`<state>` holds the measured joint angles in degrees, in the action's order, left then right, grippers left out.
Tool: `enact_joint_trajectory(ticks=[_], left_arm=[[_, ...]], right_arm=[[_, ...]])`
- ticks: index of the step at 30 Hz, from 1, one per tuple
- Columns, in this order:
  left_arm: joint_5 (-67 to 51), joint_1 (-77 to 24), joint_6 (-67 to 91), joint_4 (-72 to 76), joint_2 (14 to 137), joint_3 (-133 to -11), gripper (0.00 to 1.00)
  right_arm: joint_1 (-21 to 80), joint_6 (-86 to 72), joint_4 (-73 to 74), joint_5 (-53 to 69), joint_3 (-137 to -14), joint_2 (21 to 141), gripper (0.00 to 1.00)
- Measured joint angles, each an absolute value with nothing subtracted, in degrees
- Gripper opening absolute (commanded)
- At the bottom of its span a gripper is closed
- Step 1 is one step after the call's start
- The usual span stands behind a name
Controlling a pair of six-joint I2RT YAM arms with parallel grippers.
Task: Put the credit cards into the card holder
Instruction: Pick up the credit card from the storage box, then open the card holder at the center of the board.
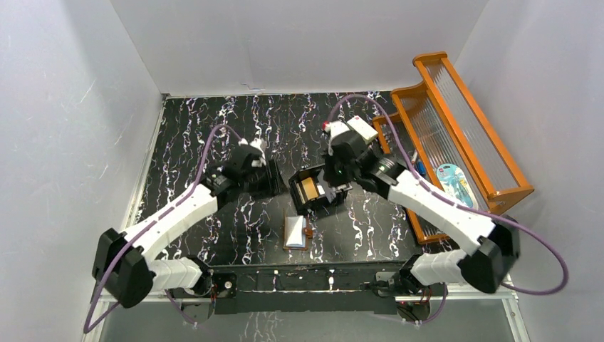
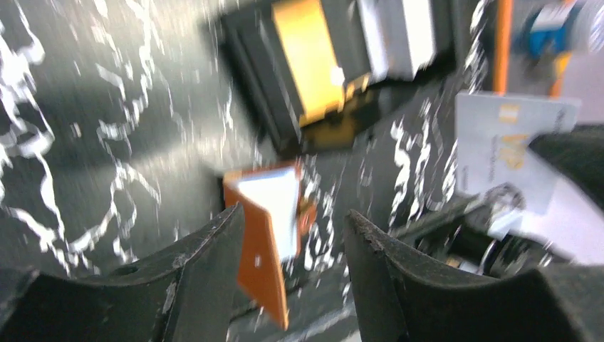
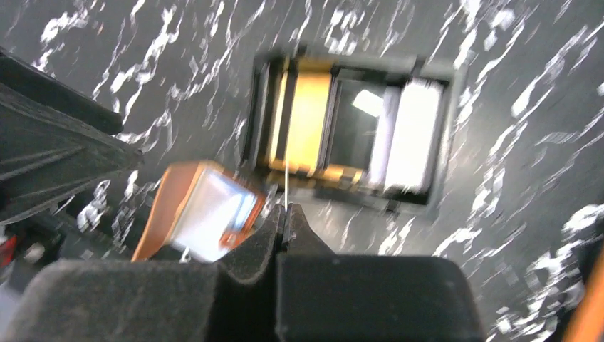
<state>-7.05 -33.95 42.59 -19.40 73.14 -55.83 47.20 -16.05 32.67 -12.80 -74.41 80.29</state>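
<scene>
The card holder (image 1: 295,231) lies open on the table near the front edge, brown outside, pale inside; it also shows in both wrist views (image 2: 260,249) (image 3: 206,210). Behind it stands a black compartmented box (image 1: 298,179) with an orange credit card (image 3: 308,121) and a white one (image 3: 413,135) upright in it. My right gripper (image 3: 286,208) hovers above the box's back part, shut on a thin pale credit card (image 2: 498,142) that is edge-on in its own view. My left gripper (image 2: 295,214) is open and empty, left of the box and above the table.
An orange wooden rack (image 1: 456,121) with ribbed clear panels stands along the right edge, a blue packet (image 1: 456,182) in it. White walls close in the table on the left, back and right. The two grippers are close together near the box.
</scene>
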Motion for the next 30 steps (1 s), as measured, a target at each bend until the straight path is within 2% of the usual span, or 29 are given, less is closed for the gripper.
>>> enact_joint_trajectory(ticks=[3,8,10,13,16,19,24,30], left_arm=[[-5.65,-42.3,43.53,-26.72,68.36,-51.18,0.58],[-1.93,-51.03,45.8,-28.56,71.5,-51.11,0.6],[-0.82,-53.52,46.52,-28.8,73.78,-51.16,0.54],[0.86,-55.31,47.44,-29.36,76.18,-51.13,0.31],[2.96,-55.31,48.82,-29.54,75.9,-50.63,0.12],[4.86,-55.29,50.35,-28.99,72.62,-48.12,0.0],[6.57,-55.16,53.95,-26.11,64.38,-41.1,0.0],[6.59,-53.95,57.56,-23.18,61.28,-35.9,0.0]], right_arm=[[47.35,-26.2,31.94,-5.08,-62.41,70.28,0.0],[51.37,-35.66,26.63,-0.97,-50.85,65.89,0.0],[53.91,-39.05,25.21,-0.49,-46.7,64.62,0.0],[56.58,-43.11,22.92,0.01,-42.54,63.77,0.0],[58.17,-46.28,20.18,-0.05,-40.16,63.68,0.0],[60.31,-48.62,17.39,-0.6,-38.59,63.94,0.0],[62.08,-51.05,13.06,-0.91,-36.45,65.54,0.0],[62.13,-52.84,9.78,-2.24,-34.83,68.01,0.0]])
